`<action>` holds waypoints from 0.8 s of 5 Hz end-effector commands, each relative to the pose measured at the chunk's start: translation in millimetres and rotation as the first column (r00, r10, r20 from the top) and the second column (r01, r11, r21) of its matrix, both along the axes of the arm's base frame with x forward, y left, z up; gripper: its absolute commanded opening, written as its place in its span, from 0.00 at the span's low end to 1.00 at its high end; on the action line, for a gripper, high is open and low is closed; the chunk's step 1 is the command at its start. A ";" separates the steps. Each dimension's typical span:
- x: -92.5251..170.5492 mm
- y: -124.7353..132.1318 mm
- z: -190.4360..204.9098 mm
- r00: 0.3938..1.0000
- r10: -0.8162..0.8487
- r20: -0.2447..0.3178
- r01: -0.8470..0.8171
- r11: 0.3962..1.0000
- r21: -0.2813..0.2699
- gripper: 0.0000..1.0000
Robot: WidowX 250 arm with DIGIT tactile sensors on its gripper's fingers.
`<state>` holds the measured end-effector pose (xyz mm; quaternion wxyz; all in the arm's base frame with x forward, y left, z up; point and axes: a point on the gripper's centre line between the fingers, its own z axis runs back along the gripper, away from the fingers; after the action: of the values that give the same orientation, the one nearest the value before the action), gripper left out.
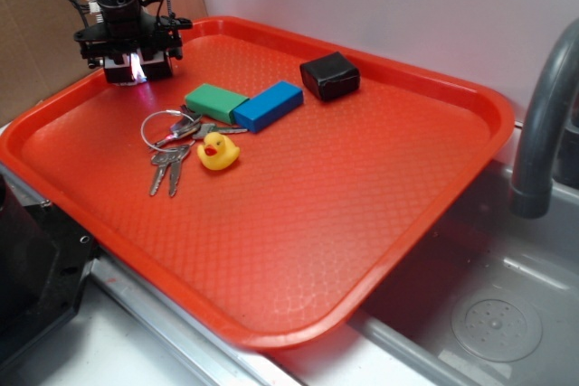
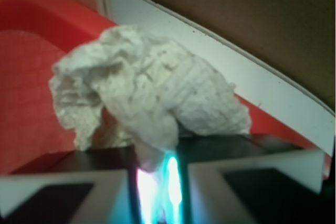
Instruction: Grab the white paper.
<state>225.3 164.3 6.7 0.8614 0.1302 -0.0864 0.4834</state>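
In the wrist view you see the white paper [image 2: 152, 98] very close: a wrinkled wad whose lower tip goes down into the narrow gap between the closed fingers [image 2: 252, 182], so the gripper [image 2: 157, 182] pinches it. The exterior view does not show the paper; there the gripper [image 1: 136, 68] stands at the far left corner of the red tray [image 1: 380, 259], close to the rim. Near it lie the keys [image 1: 170, 146], the yellow duck [image 1: 217, 152], the green block [image 1: 215, 101], the blue block [image 1: 268, 105] and, farther right, the black block [image 1: 329, 76]. The near right part of the tray is bare.
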 end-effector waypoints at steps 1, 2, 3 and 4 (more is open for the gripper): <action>-23.3 -6.0 -1.1 0.998 -0.019 -0.066 0.019 1.000 0.003 0.00; -31.5 -26.0 34.4 0.996 -0.084 -0.028 0.083 0.996 -0.019 0.00; -47.1 -67.8 83.9 0.961 -0.275 0.024 0.276 0.959 -0.068 0.00; -66.2 -106.5 135.3 0.913 -0.398 0.085 0.406 0.905 -0.124 0.00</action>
<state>165.4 42.6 130.7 0.9472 0.0358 -0.0852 0.3070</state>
